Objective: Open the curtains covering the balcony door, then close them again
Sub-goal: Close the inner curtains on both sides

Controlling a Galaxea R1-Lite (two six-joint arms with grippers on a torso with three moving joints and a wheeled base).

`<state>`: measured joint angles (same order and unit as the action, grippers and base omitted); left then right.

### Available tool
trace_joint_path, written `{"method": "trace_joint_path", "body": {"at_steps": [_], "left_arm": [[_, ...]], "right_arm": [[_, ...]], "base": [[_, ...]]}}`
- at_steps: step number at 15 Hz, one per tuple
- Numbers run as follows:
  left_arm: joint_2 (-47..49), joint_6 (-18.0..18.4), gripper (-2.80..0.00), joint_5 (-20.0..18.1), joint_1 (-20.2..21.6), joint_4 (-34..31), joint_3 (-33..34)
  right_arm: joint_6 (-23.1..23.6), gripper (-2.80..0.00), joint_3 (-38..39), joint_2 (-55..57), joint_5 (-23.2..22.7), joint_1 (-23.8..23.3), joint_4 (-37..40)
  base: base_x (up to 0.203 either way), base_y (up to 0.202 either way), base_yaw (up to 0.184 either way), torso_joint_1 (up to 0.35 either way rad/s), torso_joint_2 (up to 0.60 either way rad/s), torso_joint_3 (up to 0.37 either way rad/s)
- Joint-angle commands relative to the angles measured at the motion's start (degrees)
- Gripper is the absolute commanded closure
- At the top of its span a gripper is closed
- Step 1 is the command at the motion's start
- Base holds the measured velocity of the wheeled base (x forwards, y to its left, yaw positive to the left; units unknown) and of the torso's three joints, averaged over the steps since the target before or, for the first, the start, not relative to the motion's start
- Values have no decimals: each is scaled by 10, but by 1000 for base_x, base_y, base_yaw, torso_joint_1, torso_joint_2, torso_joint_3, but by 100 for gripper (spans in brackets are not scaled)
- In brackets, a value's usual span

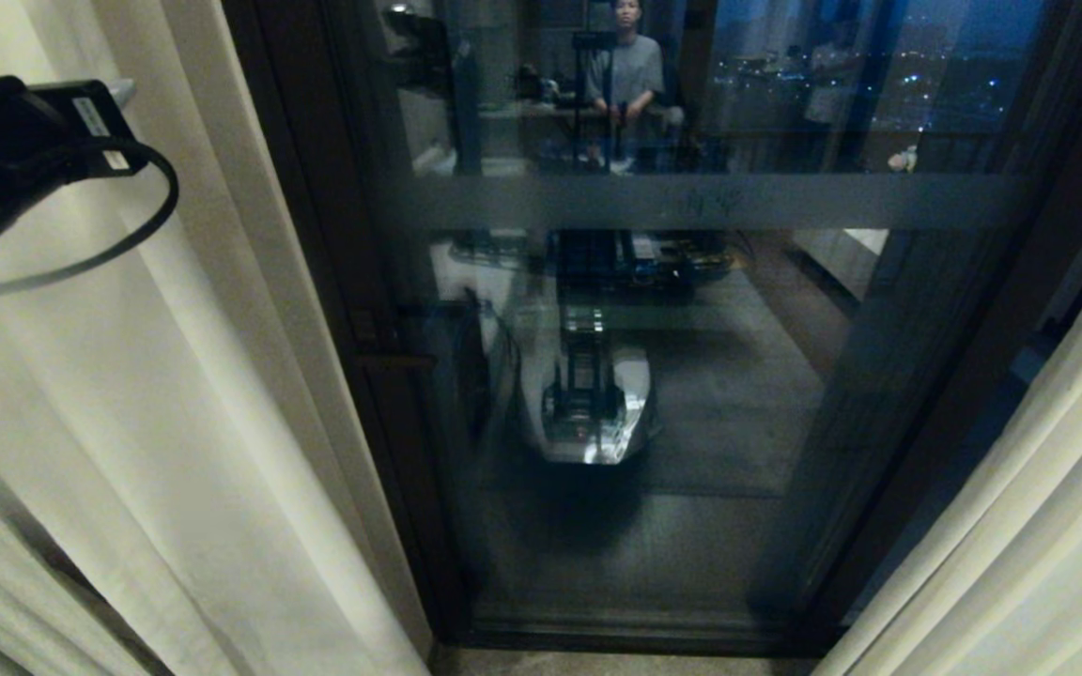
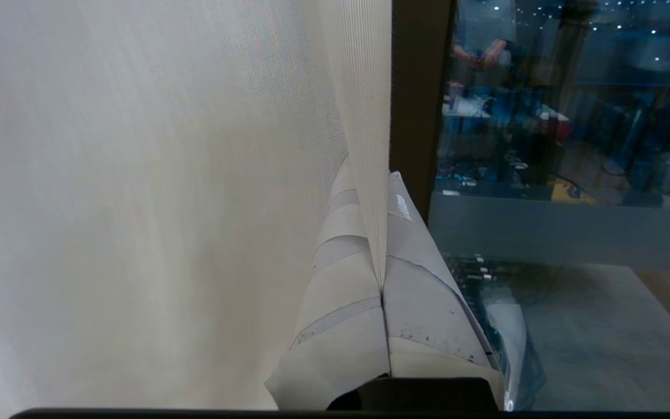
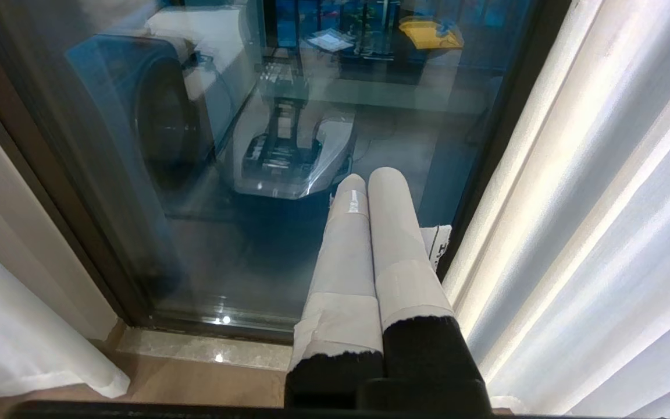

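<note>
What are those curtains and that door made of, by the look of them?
The curtains look like cream woven cloth, matte: a fine weave and soft folds show. The door seems to be glossy glass, since it mirrors the room, in a dark frame, perhaps metal.

I see a person [image 1: 628,66] in a grey top mirrored high in the glass, with both hands together in front. City lights [image 1: 926,80] dot the dark to the upper right. Lower in the reflection lies a grey floor [image 1: 729,404]. From the right wrist view I make out a washing machine [image 3: 154,116] with a round door at the left, and something yellow [image 3: 431,32] near the top. A pale stone sill [image 3: 201,349] runs along the base, with wooden flooring [image 3: 195,387] just inside it.
</note>
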<state>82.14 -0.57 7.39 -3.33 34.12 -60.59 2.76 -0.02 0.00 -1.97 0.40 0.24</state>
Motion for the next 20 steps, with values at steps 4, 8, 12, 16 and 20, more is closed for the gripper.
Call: {"method": "trace_joint_path", "body": {"at_steps": [4, 8, 12, 16, 20], "left_arm": [[0, 0, 0, 1, -11, 2, 0], [0, 0, 0, 0, -21, 2, 2], [0, -7, 0, 0, -30, 2, 5], [-1, -7, 0, 0, -33, 2, 5], [-2, -7, 0, 0, -38, 2, 9]], "right_arm": [[1, 0, 0, 0, 0, 0, 0], [1, 0, -1, 1, 0, 0, 0], [1, 0, 0, 1, 0, 0, 0], [1, 0, 0, 1, 0, 0, 0], [1, 0, 0, 1, 0, 0, 0]], "base": [[0, 0, 0, 0, 0, 0], [0, 0, 0, 0, 0, 0], [-1, -55, 1, 1, 0, 0], [0, -190, 0, 2, 3, 2], [0, -191, 1, 3, 2, 4]]}}
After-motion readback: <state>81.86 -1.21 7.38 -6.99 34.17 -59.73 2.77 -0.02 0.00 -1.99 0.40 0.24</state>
